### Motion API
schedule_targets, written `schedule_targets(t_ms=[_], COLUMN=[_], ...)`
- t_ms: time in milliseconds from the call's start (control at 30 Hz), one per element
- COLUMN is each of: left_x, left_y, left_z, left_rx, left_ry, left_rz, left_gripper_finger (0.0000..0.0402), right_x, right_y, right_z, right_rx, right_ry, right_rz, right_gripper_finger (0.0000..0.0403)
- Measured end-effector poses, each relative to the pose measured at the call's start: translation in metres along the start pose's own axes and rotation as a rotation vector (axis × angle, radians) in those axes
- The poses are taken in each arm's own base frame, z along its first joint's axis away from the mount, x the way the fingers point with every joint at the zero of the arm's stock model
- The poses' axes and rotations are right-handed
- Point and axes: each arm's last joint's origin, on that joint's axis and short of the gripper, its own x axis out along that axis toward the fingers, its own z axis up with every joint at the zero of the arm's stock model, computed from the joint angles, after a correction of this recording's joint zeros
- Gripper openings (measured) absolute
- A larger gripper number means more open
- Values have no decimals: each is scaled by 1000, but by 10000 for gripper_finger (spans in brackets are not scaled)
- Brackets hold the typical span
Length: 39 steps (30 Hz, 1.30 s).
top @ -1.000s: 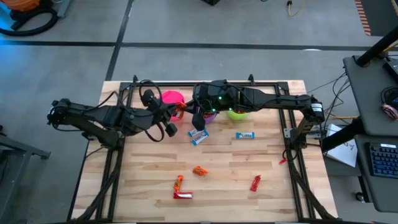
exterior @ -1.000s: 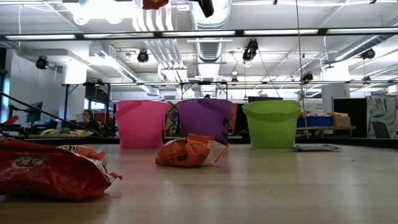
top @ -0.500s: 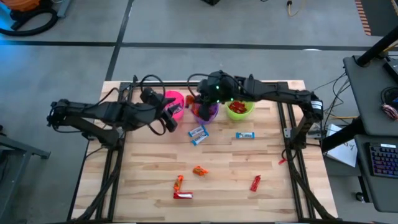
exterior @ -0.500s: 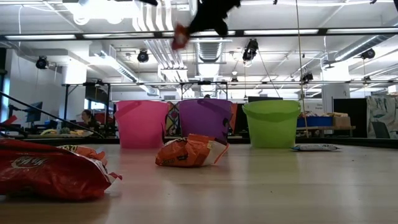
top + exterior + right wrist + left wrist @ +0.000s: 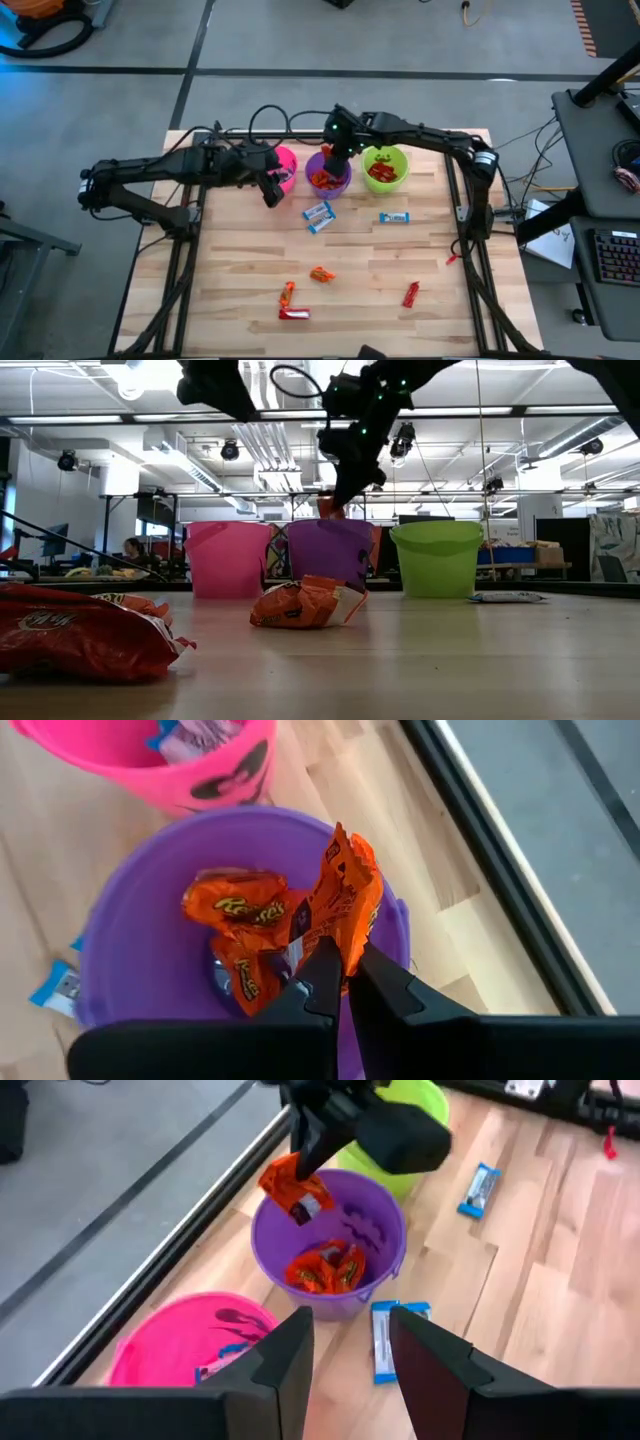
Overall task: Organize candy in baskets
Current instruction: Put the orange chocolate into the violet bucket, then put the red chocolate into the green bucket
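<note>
Three baskets stand in a row at the table's far edge: pink (image 5: 284,163), purple (image 5: 328,178) and green (image 5: 386,168). My right gripper (image 5: 345,968) hangs just above the purple basket (image 5: 130,930), shut on an orange candy (image 5: 345,905). More orange candy (image 5: 235,910) lies inside that basket. My left gripper (image 5: 350,1365) is open in front of the pink basket (image 5: 185,1345), nothing between its fingers. Loose blue candy (image 5: 318,214), orange candy (image 5: 321,273) and red candy (image 5: 410,293) lie flat on the table. My right gripper pinches one end of the orange candy's wrapper (image 5: 340,950) between its two fingers. The fingers slant down from the table's right side. The candy (image 5: 295,1192) sticks out past the fingertips and hangs clear above the purple basket's opening.
Another blue candy (image 5: 393,217) lies near the green basket. An orange candy (image 5: 288,292) and a red candy (image 5: 293,314) lie toward the near edge. The middle of the wooden table (image 5: 240,270) holds bare room. Black frame rails run along both sides.
My right gripper has swung toward the far edge and come down over the purple basket, tipping its fingers downward, with the orange candy still in it. My left gripper has come down slightly, beside the pink basket.
</note>
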Motion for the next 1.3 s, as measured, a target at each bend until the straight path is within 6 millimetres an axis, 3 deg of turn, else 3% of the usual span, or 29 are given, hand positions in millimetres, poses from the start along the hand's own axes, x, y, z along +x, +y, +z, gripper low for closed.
schedule_targets(t_ms=[233, 567, 733, 900, 1100, 1300], left_x=[10, 22, 21, 19, 16, 23], left_y=[1, -1, -6, -16, -37, -55], left_z=[-17, -35, -37, -40, -45, -48], left_rx=[5, -11, 15, 60, 103, 87], left_ry=[55, 141, 169, 179, 124, 82], left_rz=[12, -57, -159, -224, -304, -355], left_gripper_finger=[115, 115, 115, 115, 115, 115], right_x=[6, 1, -33, -75, -114, -137], right_y=[2, 3, 7, 24, 63, 108], right_z=[-1, -3, -6, -15, -36, -58], right_rx=[10, 92, 143, 235, 332, 385], right_ry=[14, 36, 65, 108, 211, 325], right_rz=[59, 113, 128, 221, 273, 281], right_gripper_finger=[34, 139, 163, 165, 166, 180])
